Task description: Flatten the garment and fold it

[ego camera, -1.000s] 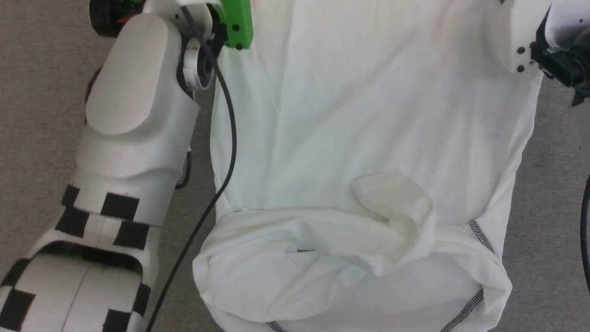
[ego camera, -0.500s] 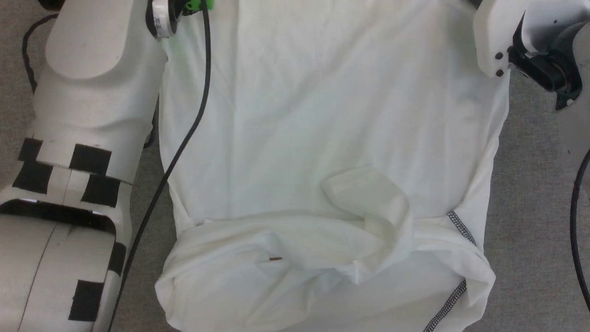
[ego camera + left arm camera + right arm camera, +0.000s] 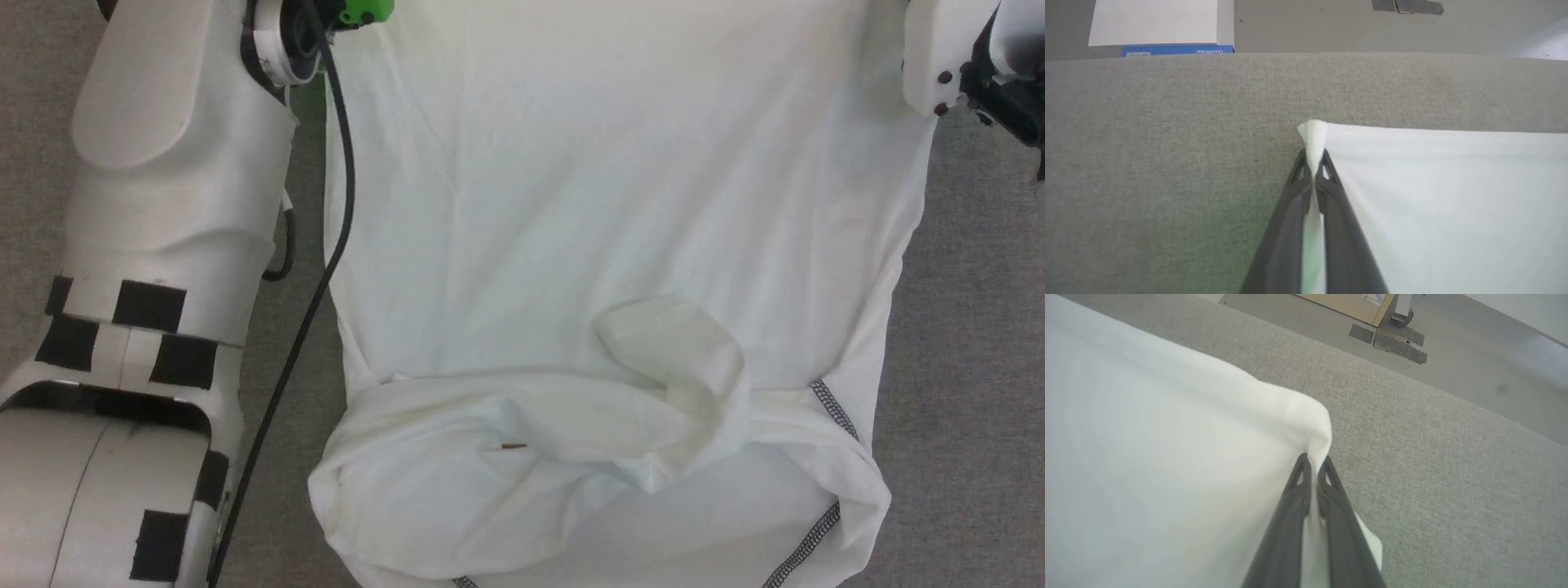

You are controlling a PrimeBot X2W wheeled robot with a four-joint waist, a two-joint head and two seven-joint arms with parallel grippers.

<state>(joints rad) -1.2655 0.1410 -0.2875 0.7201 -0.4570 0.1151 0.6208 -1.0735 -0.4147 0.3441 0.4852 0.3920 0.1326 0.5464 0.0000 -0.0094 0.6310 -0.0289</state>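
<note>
On grey woven-fabric surface (image 3: 1167, 143), plain white soft short-sleeved shirt (image 3: 620, 204) is spread, near end bunched. Far corners are pinched: left dark two-fingered gripper (image 3: 1312, 163) is clamped on one, right gripper (image 3: 1312, 465) on other, probably for pulling cloth taut and flat. Beyond surface edge, smooth grey floor (image 3: 1474, 375) and white blue-edged box (image 3: 1153, 22) are seen.

White left forearm shell (image 3: 171, 163) wearing black square patches (image 3: 149, 305), black cable (image 3: 314, 286) running beside it, green fitting (image 3: 367, 10) showing at its wrist, white right wrist housing (image 3: 931, 41) carrying two dark screws (image 3: 944, 77).
</note>
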